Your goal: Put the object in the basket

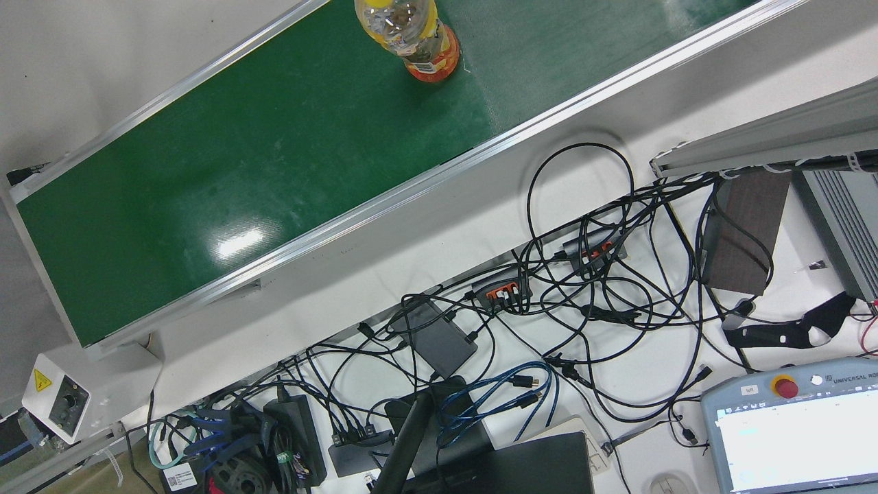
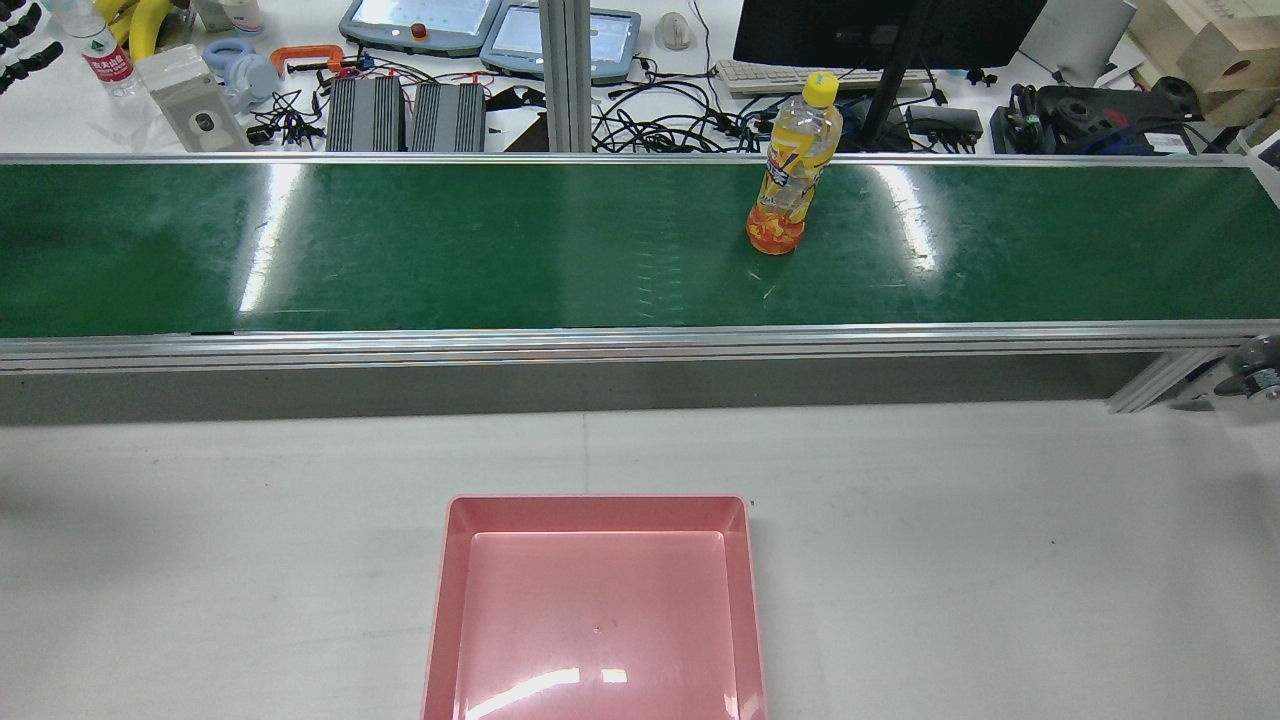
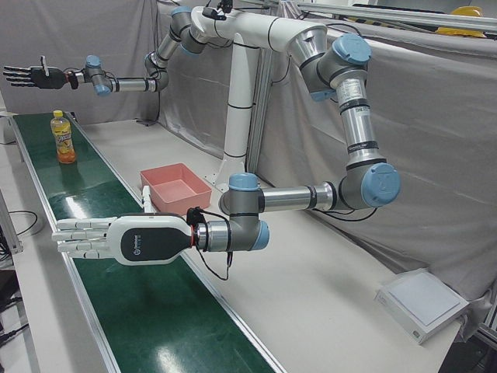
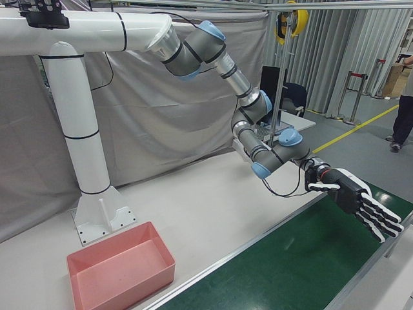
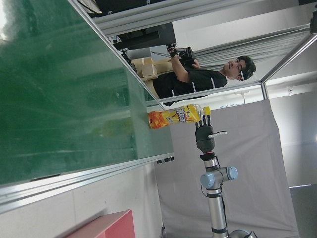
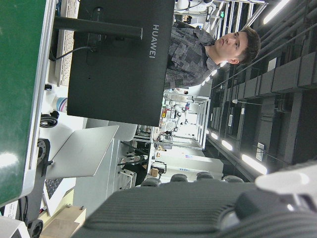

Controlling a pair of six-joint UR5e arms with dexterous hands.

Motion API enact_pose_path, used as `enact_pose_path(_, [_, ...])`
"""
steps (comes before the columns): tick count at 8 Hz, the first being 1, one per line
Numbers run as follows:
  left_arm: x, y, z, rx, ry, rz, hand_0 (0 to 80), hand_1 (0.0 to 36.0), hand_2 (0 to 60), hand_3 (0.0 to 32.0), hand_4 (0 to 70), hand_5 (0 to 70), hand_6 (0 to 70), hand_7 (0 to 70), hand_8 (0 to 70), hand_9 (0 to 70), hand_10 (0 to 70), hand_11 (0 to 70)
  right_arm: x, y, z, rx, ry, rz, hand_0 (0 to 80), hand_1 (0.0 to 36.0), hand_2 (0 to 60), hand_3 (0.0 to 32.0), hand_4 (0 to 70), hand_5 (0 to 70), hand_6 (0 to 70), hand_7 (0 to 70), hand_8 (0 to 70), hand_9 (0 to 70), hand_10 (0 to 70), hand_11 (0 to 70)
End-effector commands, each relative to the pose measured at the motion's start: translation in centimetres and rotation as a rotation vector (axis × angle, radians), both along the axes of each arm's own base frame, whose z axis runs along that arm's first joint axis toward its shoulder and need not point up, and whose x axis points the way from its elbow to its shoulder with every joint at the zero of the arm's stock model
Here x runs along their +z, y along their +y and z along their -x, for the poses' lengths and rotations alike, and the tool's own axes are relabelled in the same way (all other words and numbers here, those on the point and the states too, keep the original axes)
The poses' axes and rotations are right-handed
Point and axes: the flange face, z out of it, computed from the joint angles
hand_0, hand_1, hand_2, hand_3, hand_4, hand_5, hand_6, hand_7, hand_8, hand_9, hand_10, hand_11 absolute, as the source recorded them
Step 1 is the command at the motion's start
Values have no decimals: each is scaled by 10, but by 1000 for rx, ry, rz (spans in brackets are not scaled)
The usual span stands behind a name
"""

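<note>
An orange-drink bottle (image 2: pixel 793 170) with a yellow cap stands upright on the green belt (image 2: pixel 450 250), right of centre; it also shows in the front view (image 1: pixel 413 36) and far down the belt in the left-front view (image 3: pixel 64 138). The empty pink basket (image 2: pixel 597 508) sits on the white table in front of the belt (image 3: pixel 167 172) (image 4: pixel 116 244). My left hand (image 3: pixel 116 239) hovers flat over the near end of the belt, open and holding nothing (image 4: pixel 358 201). My right hand (image 3: pixel 31 76), black, hangs open in the air above and beyond the bottle (image 5: pixel 203 131).
Aluminium rails (image 2: pixel 600 340) edge the belt. Behind it lie tangled cables (image 1: pixel 590 288), teach pendants (image 2: pixel 420 20), a monitor (image 2: pixel 880 30) and a small water bottle (image 2: pixel 105 55). The white pedestal (image 4: pixel 84 129) rises behind the basket. A person (image 5: pixel 208 79) stands beyond the belt.
</note>
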Motion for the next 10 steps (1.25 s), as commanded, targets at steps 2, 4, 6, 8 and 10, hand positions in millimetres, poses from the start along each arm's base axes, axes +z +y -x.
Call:
enact_pose_path(2, [13, 4, 1, 1, -16, 31, 473, 103, 0, 0, 0, 30, 0, 0, 0, 21, 56, 98, 0, 0, 0, 0, 0, 0, 0, 0, 0, 0, 0, 0, 0, 0, 0, 0, 0, 0])
enact_pose_path(4, [21, 4, -1, 4, -21, 46, 472, 109, 0, 0, 0, 28, 0, 0, 0, 20, 57, 100, 0, 0, 0, 0, 0, 0, 0, 0, 0, 0, 0, 0, 0, 0, 0, 0, 0, 0])
enact_pose_path(6, [20, 4, 0, 3, -19, 45, 472, 107, 0, 0, 0, 30, 0, 0, 1, 21, 53, 95, 0, 0, 0, 0, 0, 0, 0, 0, 0, 0, 0, 0, 0, 0, 0, 0, 0, 0])
enact_pose_path(8, [20, 4, 0, 1, -18, 42, 468, 103, 0, 0, 0, 28, 0, 0, 0, 12, 50, 89, 0, 0, 0, 0, 0, 0, 0, 0, 0, 0, 0, 0, 0, 0, 0, 0, 0, 0])
enact_pose_path(10, [19, 3, 1, 0, -16, 36, 467, 98, 0, 0, 0, 26, 0, 0, 0, 9, 51, 89, 0, 0, 0, 0, 0, 0, 0, 0, 0, 0, 0, 0, 0, 0, 0, 0, 0, 0])
